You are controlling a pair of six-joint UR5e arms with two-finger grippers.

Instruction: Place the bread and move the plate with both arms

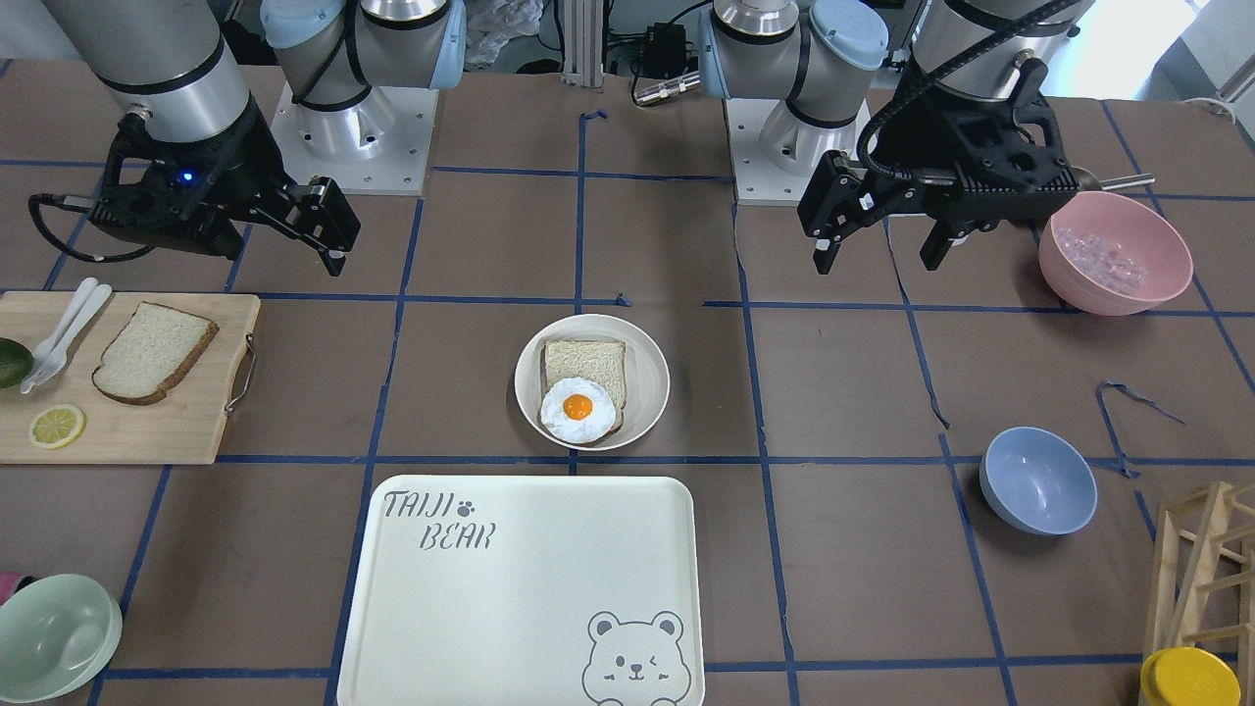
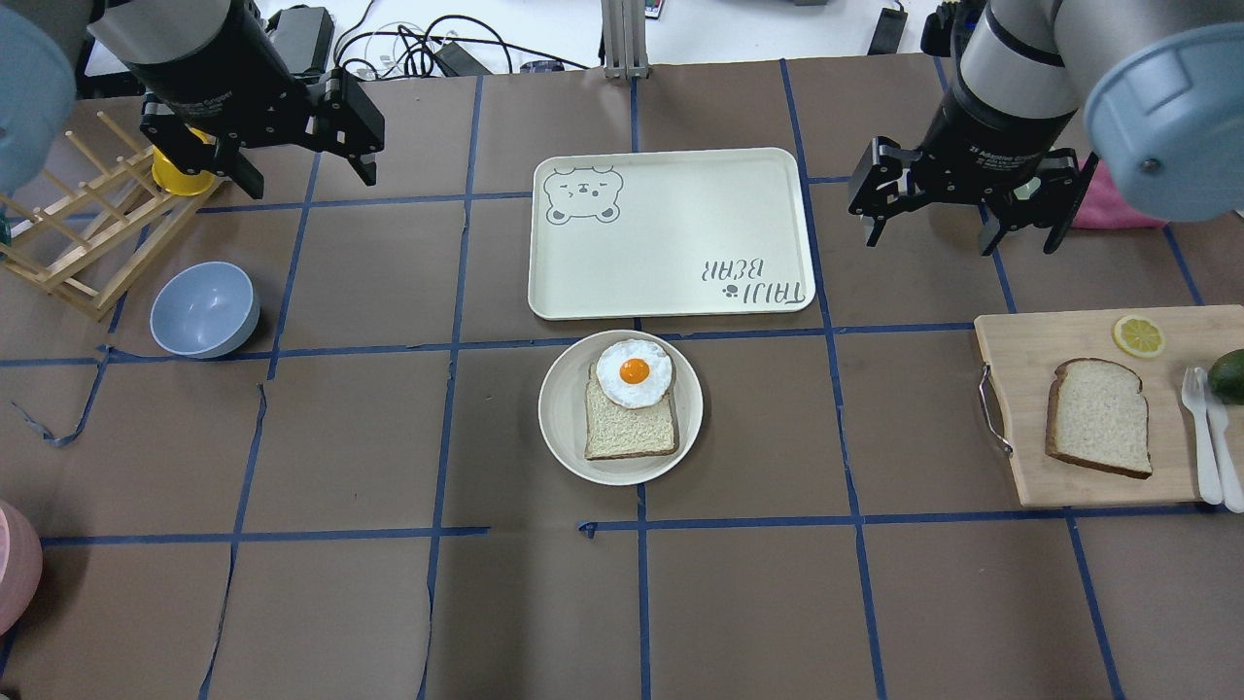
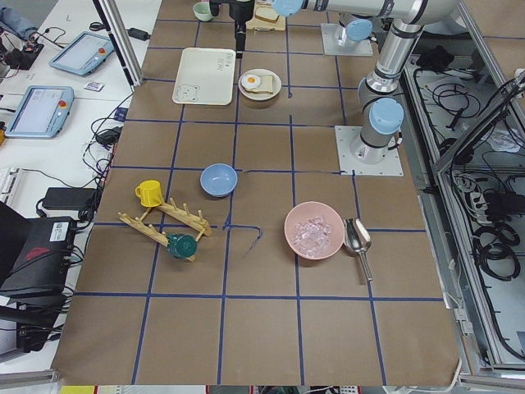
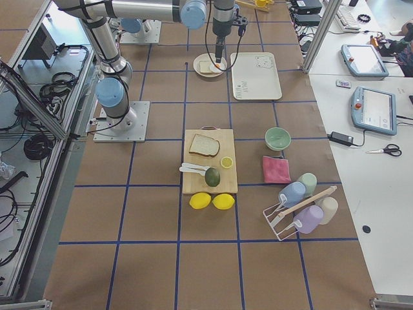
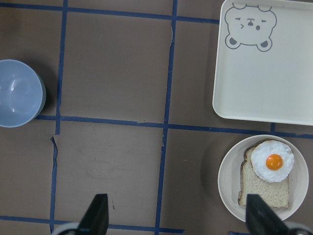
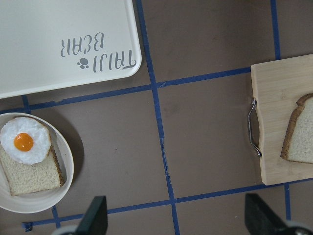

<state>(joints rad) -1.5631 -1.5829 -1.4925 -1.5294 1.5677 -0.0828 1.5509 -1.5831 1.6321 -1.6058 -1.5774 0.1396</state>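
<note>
You look to be at step 1, left gripper [image 2: 309, 180] and right gripper [image 2: 957, 238] both wide open and empty, so lower the right one over the bread [image 2: 1098, 416]

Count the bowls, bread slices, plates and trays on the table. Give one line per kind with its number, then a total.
Bowls: 3 (pink bowl, blue bowl, green bowl)
Bread slices: 2 (bread, egg-topped slice)
Plates: 1 (plate)
Trays: 1 (tray)
Total: 7
</note>
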